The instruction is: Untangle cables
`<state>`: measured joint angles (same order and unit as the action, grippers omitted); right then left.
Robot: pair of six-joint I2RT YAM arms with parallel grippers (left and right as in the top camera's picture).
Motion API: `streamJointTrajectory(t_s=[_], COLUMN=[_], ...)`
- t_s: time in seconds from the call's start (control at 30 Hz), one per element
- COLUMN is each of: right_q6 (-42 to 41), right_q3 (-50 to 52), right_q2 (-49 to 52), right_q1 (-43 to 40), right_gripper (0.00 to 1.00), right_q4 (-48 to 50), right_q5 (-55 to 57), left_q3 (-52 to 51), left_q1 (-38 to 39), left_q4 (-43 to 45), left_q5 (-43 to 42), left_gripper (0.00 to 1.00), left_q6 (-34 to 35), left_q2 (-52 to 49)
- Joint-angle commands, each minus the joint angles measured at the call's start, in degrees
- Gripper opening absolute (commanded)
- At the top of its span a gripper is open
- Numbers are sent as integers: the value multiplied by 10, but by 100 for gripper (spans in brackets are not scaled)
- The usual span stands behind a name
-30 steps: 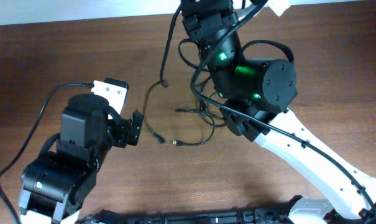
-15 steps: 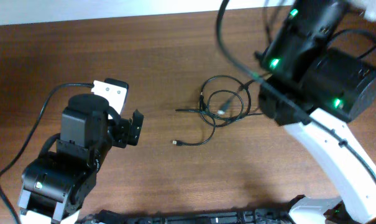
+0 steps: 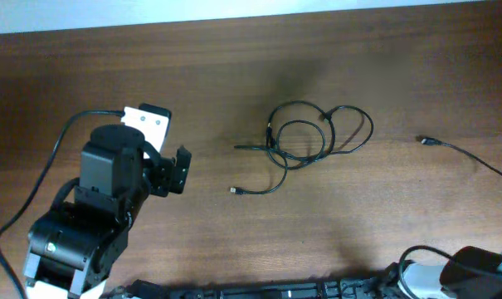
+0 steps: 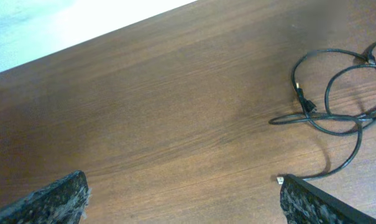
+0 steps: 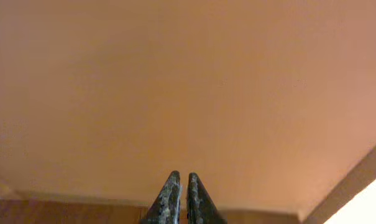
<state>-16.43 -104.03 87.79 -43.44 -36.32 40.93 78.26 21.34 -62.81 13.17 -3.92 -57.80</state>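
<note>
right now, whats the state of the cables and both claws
cable bundle: tangled in overlapping loops, flat on the table
single cable: held apart from the bundle, on the right
left claw: open, empty, short of the bundle
right claw: shut, holding the single cable

The table [image 3: 85, 75] is dark brown wood with a fine grain. A pale, bright strip [image 3: 109, 10] runs beyond its far edge. The right wrist view shows a plain orange-tan surface [image 5: 188, 81].
</note>
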Motion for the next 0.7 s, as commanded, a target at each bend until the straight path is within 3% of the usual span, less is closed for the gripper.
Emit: streamJointTrajectory(t_s=[0.0,0.13,0.3,0.43,0.57,0.67], right_q6=[-118,-141,-141,-139,-60,-15], right_q3=[-4,-4,0,5,29,29], right_q2=[23,72,128,173,221,242], right_q1=[-84,-170,-173,-173,-161,-113], right_gripper=[4,4,4,4,4,5], right_q4=[-53,-110,-160,-180,-183,-196], right_q5=[-147,-250,-258,-350,-479,-489], left_q3=[7,6,7,7,6,7], left_q1=[-1,-1,-1,-1,-1,-1], left_q4=[1,1,1,1,1,1], left_q5=[6,6,6,6,6,6], left_gripper=[99,99,99,99,99,99], left_q6=[-9,-9,-9,-9,-9,-9], left_q2=[1,1,1,1,1,1])
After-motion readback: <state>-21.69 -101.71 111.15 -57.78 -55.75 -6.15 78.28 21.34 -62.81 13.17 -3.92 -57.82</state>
